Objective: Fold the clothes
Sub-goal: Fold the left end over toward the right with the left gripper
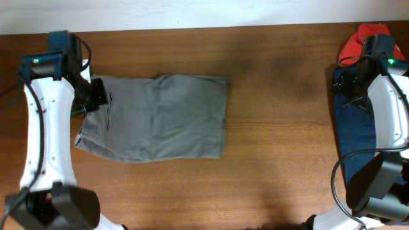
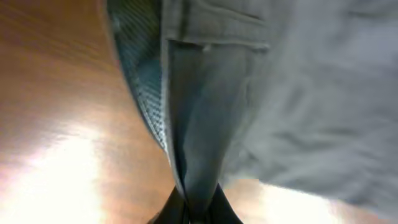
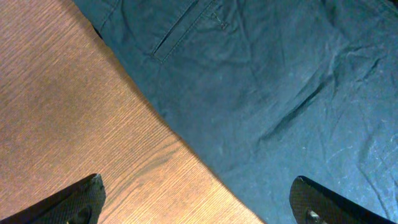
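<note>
On the table (image 1: pixel 281 128), left jaws pinch one grey garment (image 1: pixel 156 118); right jaws gape over one blue garment (image 3: pixel 261 81).

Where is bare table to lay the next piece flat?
The widest bare table lies between the gray garment and the blue garment. A narrower strip runs below the gray garment. It is crowded at the right edge, with the red cloth, and around the left gripper.

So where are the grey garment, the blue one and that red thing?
grey garment (image 1: pixel 160 118), overhead view, middle of its flat cloth.
blue garment (image 3: pixel 261 81), right wrist view, creased cloth beside the pocket slit.
red cloth (image 1: pixel 351 45), overhead view, its bare part beside the right arm.
</note>
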